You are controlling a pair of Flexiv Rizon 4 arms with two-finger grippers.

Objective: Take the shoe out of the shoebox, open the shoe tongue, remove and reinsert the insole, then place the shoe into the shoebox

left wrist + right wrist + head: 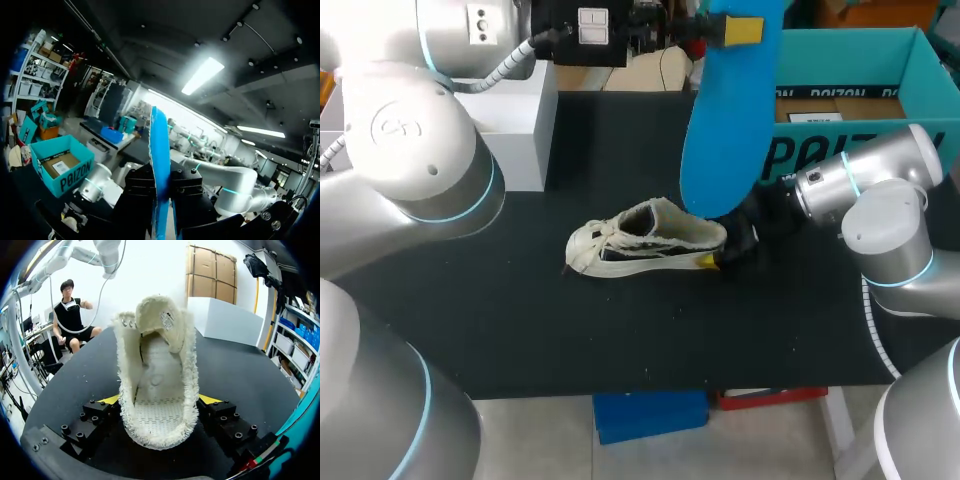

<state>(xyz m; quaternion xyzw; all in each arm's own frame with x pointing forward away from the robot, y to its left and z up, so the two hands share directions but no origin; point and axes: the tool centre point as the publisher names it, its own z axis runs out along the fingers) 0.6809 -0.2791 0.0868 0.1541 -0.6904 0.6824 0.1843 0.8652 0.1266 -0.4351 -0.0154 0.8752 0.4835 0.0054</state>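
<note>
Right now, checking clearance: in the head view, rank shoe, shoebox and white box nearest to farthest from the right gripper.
1. shoe, held in the right gripper.
2. shoebox, behind to its right.
3. white box, back left.

A white box (520, 125) stands at the black tabletop's (620, 330) back left corner, against the rear edge. Its faces are plain. A few tiny pale specks dot the tabletop toward its front edge.

The insole (725, 130) runs off the top edge, hiding part of the shoebox (850, 45).
</note>
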